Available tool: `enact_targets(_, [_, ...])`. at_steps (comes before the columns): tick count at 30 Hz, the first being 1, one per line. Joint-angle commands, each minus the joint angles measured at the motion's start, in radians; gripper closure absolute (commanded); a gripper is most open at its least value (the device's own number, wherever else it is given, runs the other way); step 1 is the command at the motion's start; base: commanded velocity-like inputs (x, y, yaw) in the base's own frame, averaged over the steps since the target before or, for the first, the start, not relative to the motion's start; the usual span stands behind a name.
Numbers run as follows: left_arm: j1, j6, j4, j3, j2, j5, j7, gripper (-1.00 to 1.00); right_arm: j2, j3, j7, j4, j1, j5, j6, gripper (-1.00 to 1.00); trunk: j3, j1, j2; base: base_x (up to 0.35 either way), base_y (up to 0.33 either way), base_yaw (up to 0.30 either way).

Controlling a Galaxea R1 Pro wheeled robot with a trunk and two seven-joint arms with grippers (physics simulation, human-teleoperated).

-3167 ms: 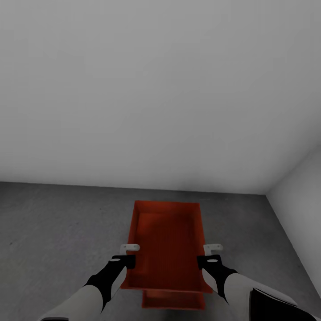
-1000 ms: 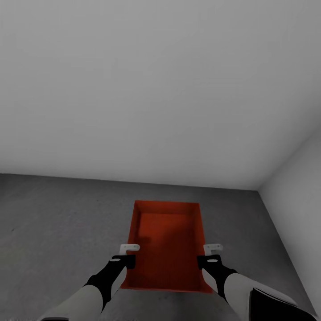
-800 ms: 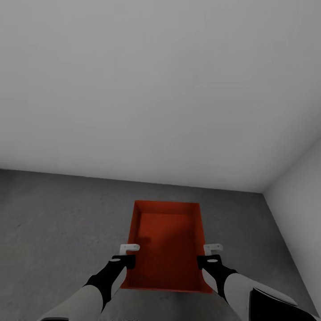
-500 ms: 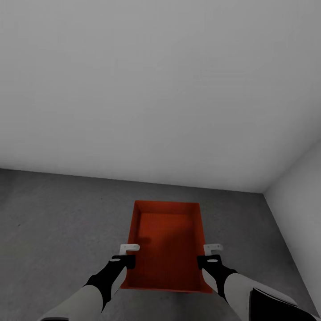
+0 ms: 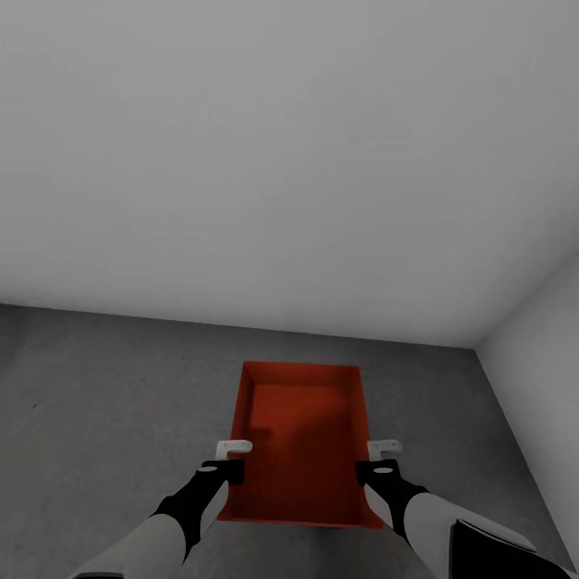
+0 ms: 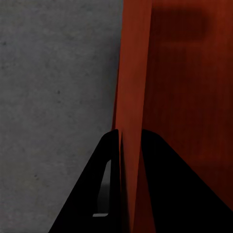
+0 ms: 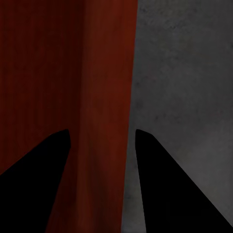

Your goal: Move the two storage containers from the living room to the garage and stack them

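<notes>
Bin (image 5: pixel 301 442), orange-red, open top, is carried out front between both arms, over the grey concrete floor (image 5: pixel 104 402) nr a wall corner. L gripper (image 6: pixel 130 141) pinches the bin's left long wall: one finger outside, one inside, wall clamped tight. R gripper (image 7: pixel 102 133) straddles the right wall, but there's a gap each side, so can't tell if it's gripping or loose. Looks like stiff, light plastic w/ ribbed faces; thin sloped walls could slip or flex under a pinch. Best hold prob. mid-length on both long rims, as now, to keep it level. Second bin not visible under it.
</notes>
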State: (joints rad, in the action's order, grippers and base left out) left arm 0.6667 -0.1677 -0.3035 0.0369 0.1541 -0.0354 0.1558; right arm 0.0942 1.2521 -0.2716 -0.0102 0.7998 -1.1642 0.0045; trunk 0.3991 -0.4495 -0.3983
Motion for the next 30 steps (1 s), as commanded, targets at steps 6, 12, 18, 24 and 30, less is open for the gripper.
enact_targets(6, [0.001, -0.007, -0.002, 0.029, -0.005, -0.012, 0.001, 1.00, -0.001, 0.010, -0.004, -0.007, 0.001, 0.000, 0.000, 1.00, 0.001, -0.001, -0.002, 0.000, 0.000, 0.000])
enact_targets(12, [0.001, -0.007, -0.003, 0.029, -0.005, -0.012, 0.001, 1.00, -0.001, 0.010, -0.004, -0.007, 0.001, 0.000, 0.000, 1.00, 0.001, -0.001, -0.002, 0.000, 0.000, 0.000])
enact_targets(18, [0.001, -0.007, -0.003, 0.029, -0.005, -0.012, 0.001, 1.00, -0.001, 0.010, -0.004, -0.007, 0.001, 0.000, 0.000, 1.00, 0.001, -0.001, -0.002, 0.000, 0.000, 0.000])
enact_targets(24, [0.001, -0.007, -0.004, 0.029, -0.004, -0.012, -0.002, 1.00, -0.002, 0.010, -0.004, -0.007, 0.001, 0.000, 0.000, 1.00, 0.001, -0.001, -0.002, 0.000, 0.000, 0.000])
enact_targets(30, [0.001, -0.007, -0.004, 0.030, -0.004, -0.012, -0.002, 1.00, -0.002, 0.010, -0.004, -0.007, 0.001, 0.000, 0.000, 1.00, 0.001, -0.001, -0.002, 0.000, 0.000, 0.000])
